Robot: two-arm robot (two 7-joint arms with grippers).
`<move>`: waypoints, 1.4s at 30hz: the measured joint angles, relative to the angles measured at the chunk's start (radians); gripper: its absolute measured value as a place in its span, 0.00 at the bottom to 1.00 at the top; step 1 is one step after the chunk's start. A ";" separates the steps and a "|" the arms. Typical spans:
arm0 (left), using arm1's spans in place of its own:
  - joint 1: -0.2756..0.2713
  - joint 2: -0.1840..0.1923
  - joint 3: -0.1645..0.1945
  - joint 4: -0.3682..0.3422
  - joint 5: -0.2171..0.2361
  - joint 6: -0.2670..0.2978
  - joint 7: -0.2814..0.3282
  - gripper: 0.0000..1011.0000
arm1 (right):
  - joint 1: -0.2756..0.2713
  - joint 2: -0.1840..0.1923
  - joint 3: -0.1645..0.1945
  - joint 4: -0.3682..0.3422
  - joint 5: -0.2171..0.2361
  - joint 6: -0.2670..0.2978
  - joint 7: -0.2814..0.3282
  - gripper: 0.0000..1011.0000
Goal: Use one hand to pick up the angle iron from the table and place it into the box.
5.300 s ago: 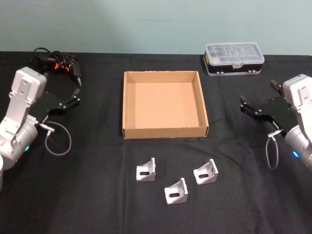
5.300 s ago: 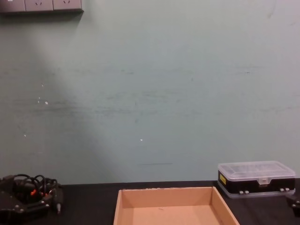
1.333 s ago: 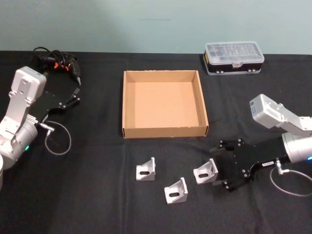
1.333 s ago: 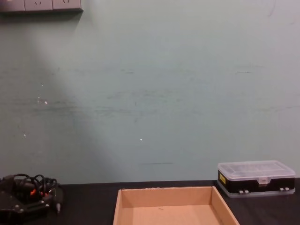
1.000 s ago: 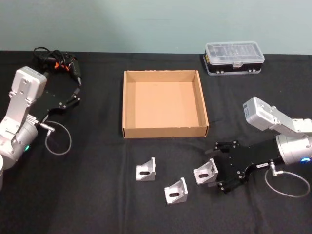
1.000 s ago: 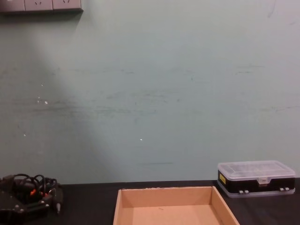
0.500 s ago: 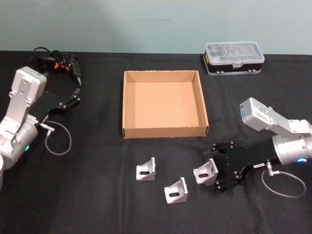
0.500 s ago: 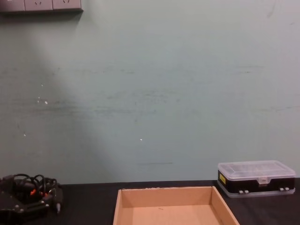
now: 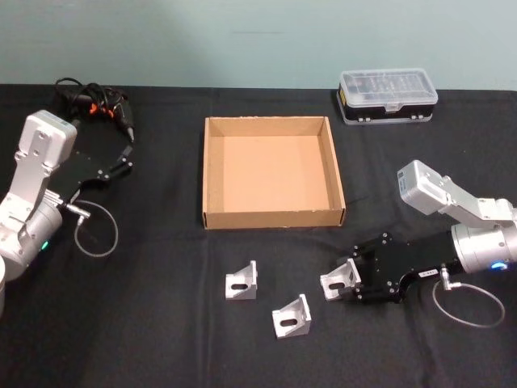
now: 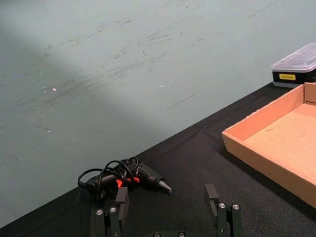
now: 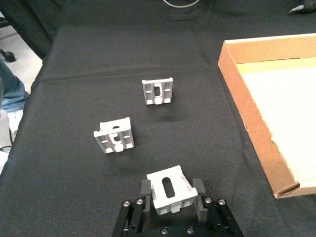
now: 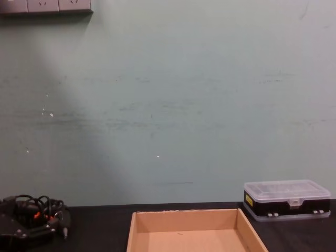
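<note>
Angle iron lies on the table at the box's 5 o'clock, your right gripper clamped on it: grasp step. Next, lift clear and carry toward 11 o'clock. Left gripper idles, jaws apart, at 9 o'clock.

A matte pale-green wall closes the room behind the table, which has a flat black top. A row of white socket plates sits high on this wall. Below the socket plates, a darker shadow spreads downward. Faint horizontal scuff marks and small white specks lie below and right of the socket plates. Pale floor shows past 1 table edge.
</note>
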 joint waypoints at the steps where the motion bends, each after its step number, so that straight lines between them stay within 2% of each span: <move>1: 0.000 0.000 0.000 0.000 0.000 0.000 0.000 0.99 | 0.000 -0.001 0.000 0.001 0.000 -0.001 0.000 0.51; 11: 0.000 0.000 0.000 0.000 0.000 0.000 0.000 0.99 | 0.005 -0.009 0.002 0.010 0.007 -0.005 0.002 0.48; 20: 0.000 0.000 0.000 0.000 0.000 0.000 0.000 0.99 | 0.028 -0.010 0.054 -0.025 0.079 -0.012 0.006 0.49; 25: 0.000 0.000 0.000 0.000 0.000 0.000 0.000 0.99 | 0.046 -0.023 0.081 -0.024 0.094 -0.022 -0.032 0.48; 27: 0.000 0.000 0.000 0.000 0.000 0.000 0.000 0.99 | 0.053 -0.042 0.100 -0.012 0.093 -0.028 -0.082 0.48; 28: 0.000 0.000 0.000 0.000 0.000 0.000 0.000 0.99 | 0.053 -0.042 0.100 -0.012 0.093 -0.028 -0.082 0.48; 31: 0.000 0.000 0.000 0.000 0.000 0.000 0.000 0.99 | 0.058 -0.081 0.120 0.013 0.074 -0.029 -0.169 0.48; 32: 0.000 0.000 0.000 0.000 0.000 0.000 0.000 0.99 | 0.058 -0.081 0.120 0.013 0.074 -0.029 -0.169 0.48; 35: 0.000 0.000 0.000 0.000 0.000 0.000 0.000 0.99 | 0.061 -0.128 0.132 0.044 0.042 -0.028 -0.249 0.48; 41: 0.000 0.000 0.000 0.000 0.000 0.000 0.000 0.99 | 0.076 -0.201 0.139 0.116 0.005 -0.033 -0.327 0.48; 42: 0.000 0.000 0.000 0.000 0.000 0.000 0.000 0.99 | 0.081 -0.224 0.139 0.142 -0.004 -0.037 -0.341 0.48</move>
